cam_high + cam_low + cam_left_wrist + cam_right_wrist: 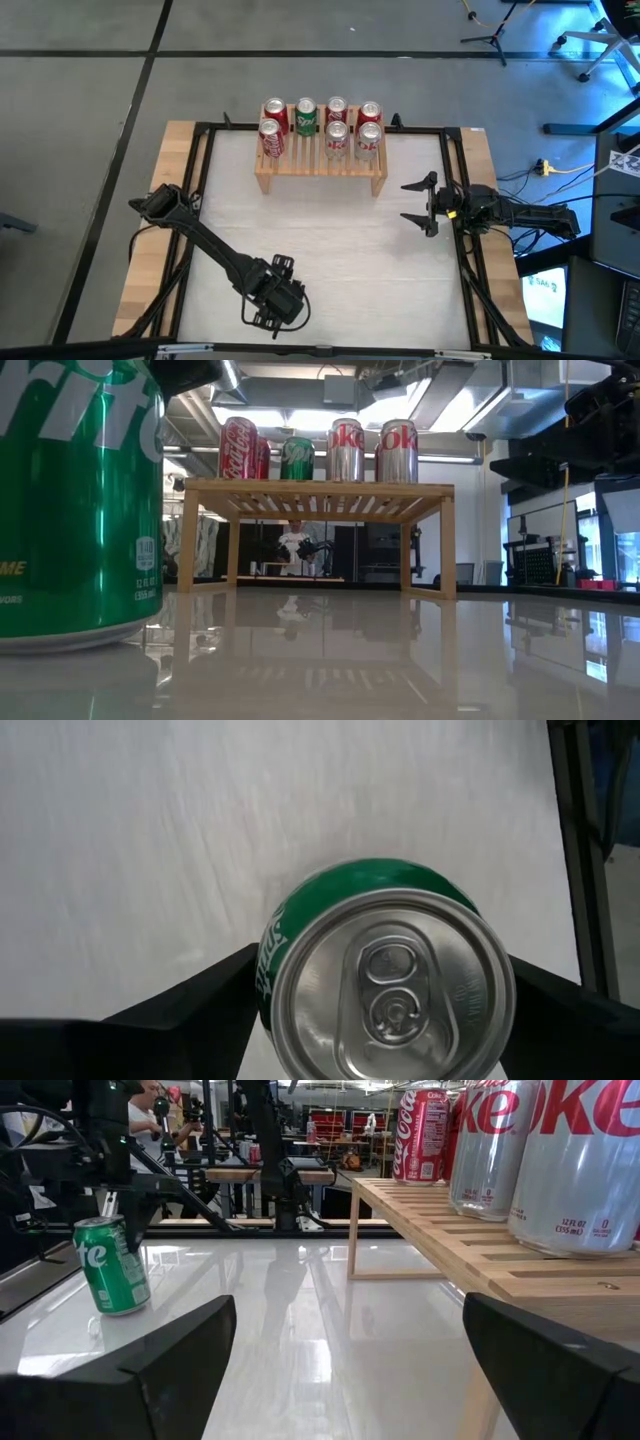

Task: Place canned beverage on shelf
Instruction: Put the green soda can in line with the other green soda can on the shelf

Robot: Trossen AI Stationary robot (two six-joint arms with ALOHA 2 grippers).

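A green canned beverage (390,990) stands upright with its base on the white table, near the front edge; it also shows in the low view (70,500) and the right wrist view (110,1267). My left gripper (272,300) hovers over it, pointing steeply down, and hides it from above. Its jaws are closed on the can's width. The shelf (320,168), a low light-wood slatted rack, stands at the far middle and carries several cans. My right gripper (418,205) waits open and level at the table's right side. My left gripper has the green can between its two fingers (200,1010), which lie against opposite sides of the can's wall (272,955) just under the top rim. The fingers come from above, pointing steeply down. The can stays upright, its base on the table.
On the shelf stand red, green and silver cans (337,120) in two rows; a bare patch of slats (305,145) lies in the front row. Black frame rails (200,200) border the tabletop. White tabletop (340,250) spreads between the can and the shelf. People show in the room beyond.
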